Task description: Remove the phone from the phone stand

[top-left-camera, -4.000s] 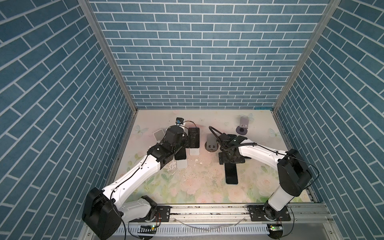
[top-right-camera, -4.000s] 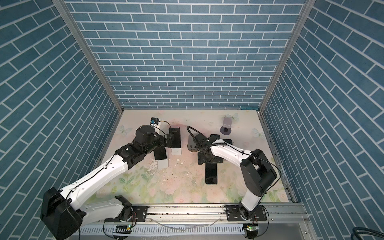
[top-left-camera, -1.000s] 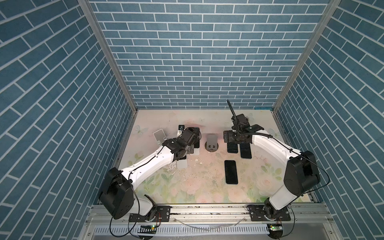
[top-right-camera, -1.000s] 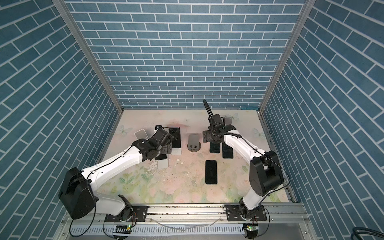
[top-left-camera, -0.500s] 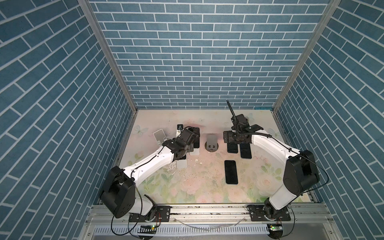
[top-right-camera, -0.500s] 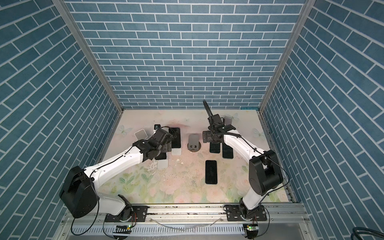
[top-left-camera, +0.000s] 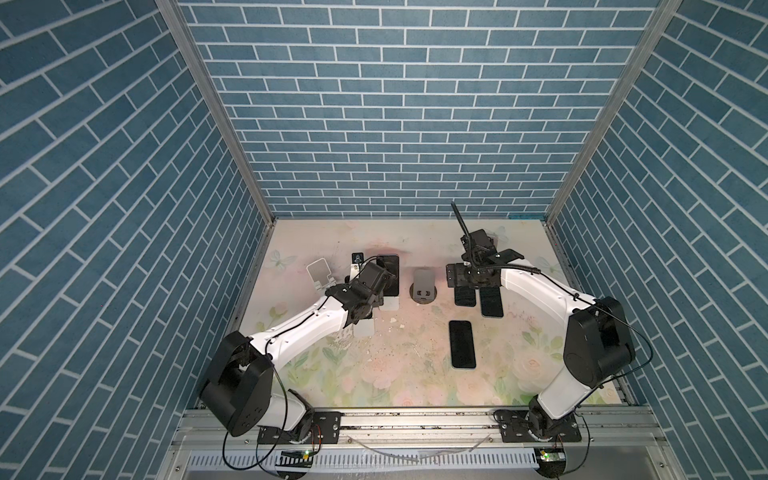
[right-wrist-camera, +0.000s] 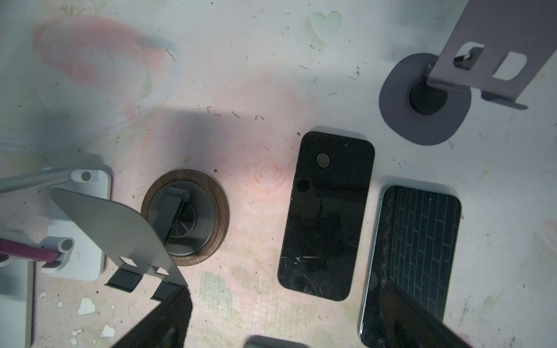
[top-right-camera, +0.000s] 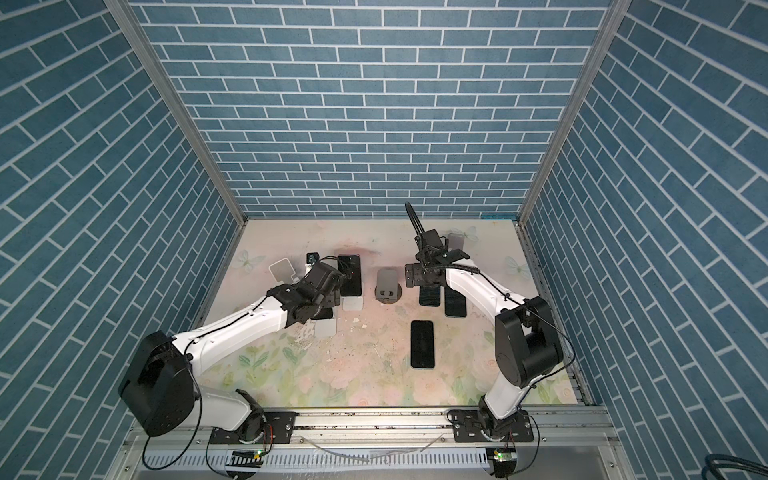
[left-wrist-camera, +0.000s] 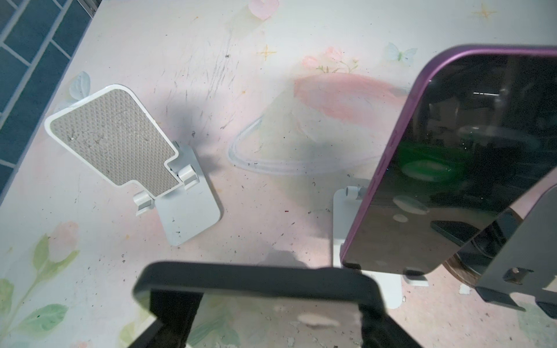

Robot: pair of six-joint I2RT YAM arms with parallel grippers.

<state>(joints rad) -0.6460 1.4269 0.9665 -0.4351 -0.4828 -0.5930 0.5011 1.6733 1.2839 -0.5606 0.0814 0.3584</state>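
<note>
A dark-cased phone (left-wrist-camera: pixel 259 278) leans on a white phone stand (top-left-camera: pixel 365 328). In both top views my left gripper (top-left-camera: pixel 365 309) covers most of it. In the left wrist view the left gripper (left-wrist-camera: pixel 271 304) has a finger along each side edge of that phone, drawn close. The picture does not show whether they press on it. My right gripper (right-wrist-camera: pixel 289 325) stands open with nothing between its fingers. It hovers over two phones lying flat, one black (right-wrist-camera: pixel 328 217) and one reflecting the brick wall (right-wrist-camera: pixel 416 247).
A purple-edged phone (top-left-camera: pixel 390 274) rests on a second white stand (left-wrist-camera: pixel 343 211) just behind the left gripper. An empty white stand (top-left-camera: pixel 320 274) sits to the left, a grey stand on a wooden disc (top-left-camera: pixel 424 286) in the middle, a grey-purple stand (right-wrist-camera: pixel 422 99) behind. Another phone (top-left-camera: pixel 462 344) lies flat nearer the front.
Since four seconds ago the right arm has moved to the back. The left arm has shifted a little towards its phone over the last second.
</note>
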